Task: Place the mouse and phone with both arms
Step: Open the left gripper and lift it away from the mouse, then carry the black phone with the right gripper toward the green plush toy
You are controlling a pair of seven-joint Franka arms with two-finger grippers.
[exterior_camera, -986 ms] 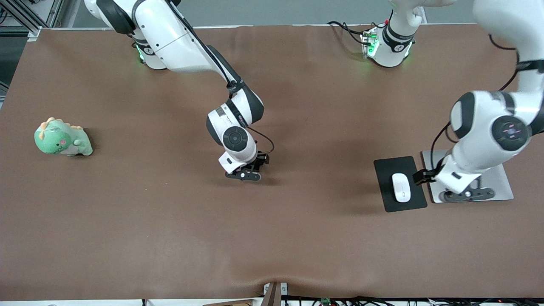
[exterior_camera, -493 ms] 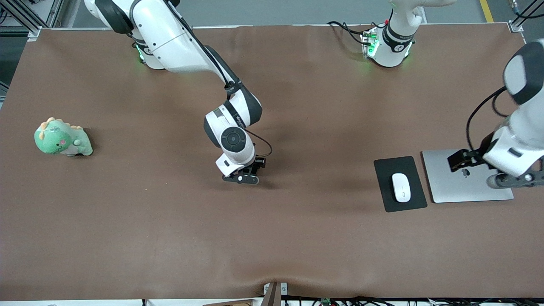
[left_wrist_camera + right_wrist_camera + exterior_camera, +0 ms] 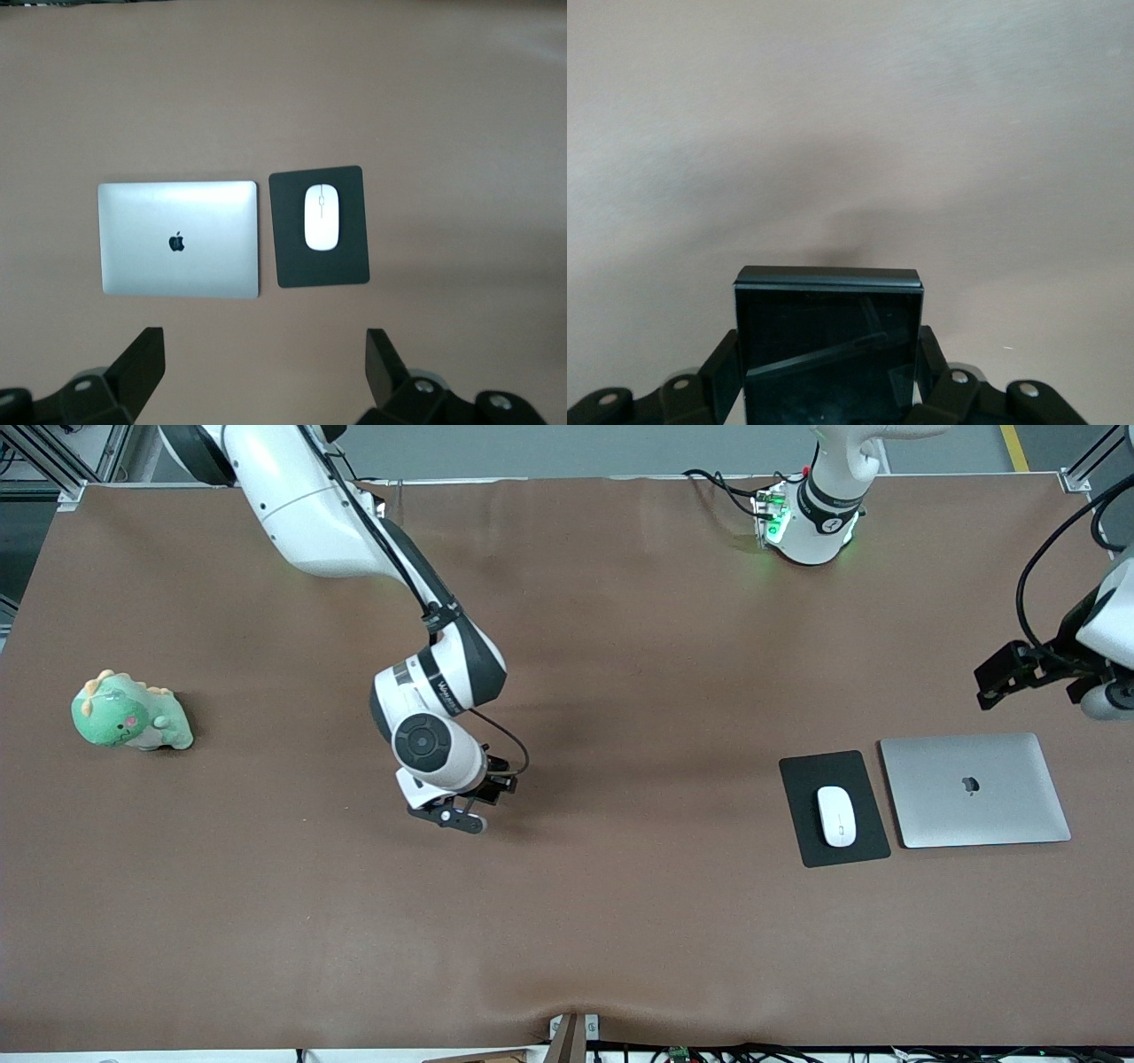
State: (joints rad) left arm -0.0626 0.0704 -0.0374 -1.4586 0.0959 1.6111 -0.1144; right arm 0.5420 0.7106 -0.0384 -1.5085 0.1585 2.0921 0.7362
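The phone (image 3: 828,341) sits clamped in our right gripper (image 3: 450,816), up over the middle of the table (image 3: 620,921). The mouse (image 3: 836,816) lies on its black mat (image 3: 808,779), just beside the closed laptop (image 3: 974,790). Our left gripper (image 3: 266,372) hangs wide open above the table's edge.

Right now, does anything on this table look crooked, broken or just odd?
Nothing looks broken or spilled. The mouse sits on its black mat beside the closed laptop. The one oddity is a green plush toy alone toward the right arm's end of the table. The right claw grips the phone.
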